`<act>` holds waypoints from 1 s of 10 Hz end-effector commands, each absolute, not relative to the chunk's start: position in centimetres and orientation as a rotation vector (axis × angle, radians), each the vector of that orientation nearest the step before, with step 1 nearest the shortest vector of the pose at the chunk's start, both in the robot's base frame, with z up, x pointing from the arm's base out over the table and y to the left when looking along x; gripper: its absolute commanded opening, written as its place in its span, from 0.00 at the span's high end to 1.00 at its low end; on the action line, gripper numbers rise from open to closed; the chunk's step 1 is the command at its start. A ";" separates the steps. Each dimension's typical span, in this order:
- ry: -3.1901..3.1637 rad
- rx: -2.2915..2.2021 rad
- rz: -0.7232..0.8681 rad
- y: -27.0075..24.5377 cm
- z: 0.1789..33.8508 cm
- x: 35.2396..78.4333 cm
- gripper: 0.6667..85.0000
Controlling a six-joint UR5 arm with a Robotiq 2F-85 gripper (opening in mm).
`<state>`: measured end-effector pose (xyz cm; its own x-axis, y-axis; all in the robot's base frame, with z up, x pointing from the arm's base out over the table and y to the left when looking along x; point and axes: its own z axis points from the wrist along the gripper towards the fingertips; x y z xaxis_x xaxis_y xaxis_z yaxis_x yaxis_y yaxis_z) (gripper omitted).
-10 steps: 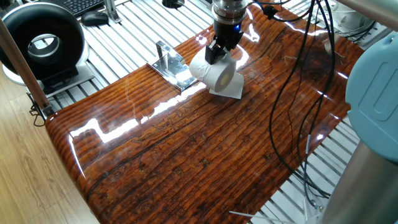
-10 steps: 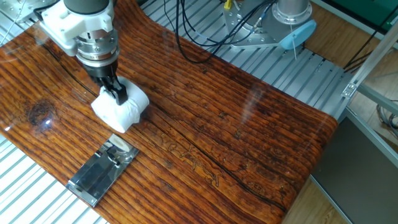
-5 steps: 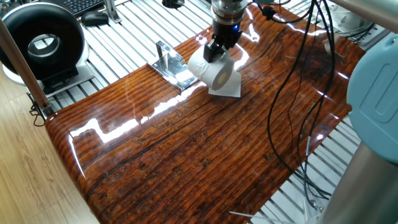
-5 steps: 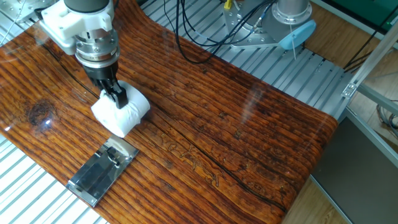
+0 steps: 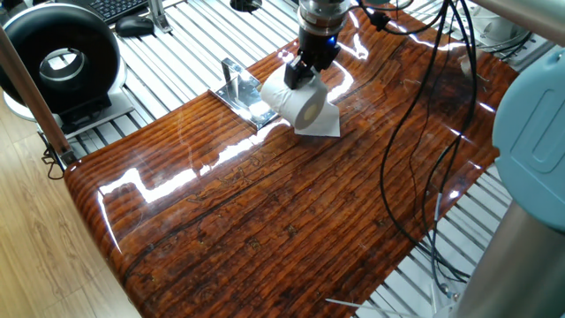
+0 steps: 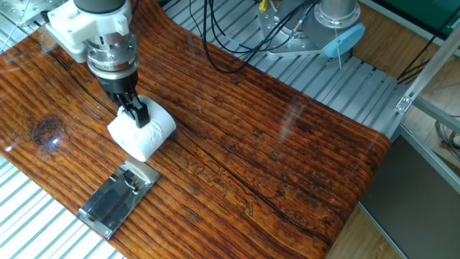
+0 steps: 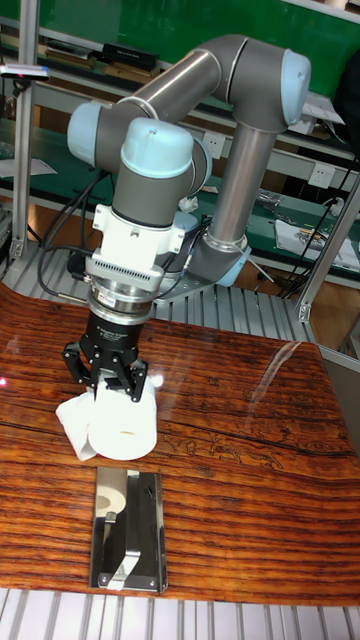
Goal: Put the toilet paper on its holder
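Gripping toilet paper (image 7: 124, 428) — white, loose sheet trailing.

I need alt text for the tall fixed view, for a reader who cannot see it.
A robot arm's gripper holds a white toilet paper roll just above a glossy wooden table. A shiny metal holder stands on the table in front of the roll, with no paper on it yet.

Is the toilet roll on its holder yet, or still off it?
Off. The hand grips the roll beside the holder, whose bar stands bare.
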<state>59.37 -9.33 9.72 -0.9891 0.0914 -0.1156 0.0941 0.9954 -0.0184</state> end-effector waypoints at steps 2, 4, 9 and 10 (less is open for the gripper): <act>3.032 0.162 -0.013 -8.6 9.5 60.4 1.00; 3.036 0.179 0.006 -7.3 9.7 61.1 1.00; 3.029 0.156 0.022 -6.4 8.9 62.8 1.00; 3.029 0.154 0.017 -6.5 8.7 63.0 1.00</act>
<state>62.15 -6.83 9.07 -0.9894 0.1027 -0.1031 0.1030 0.9947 0.0017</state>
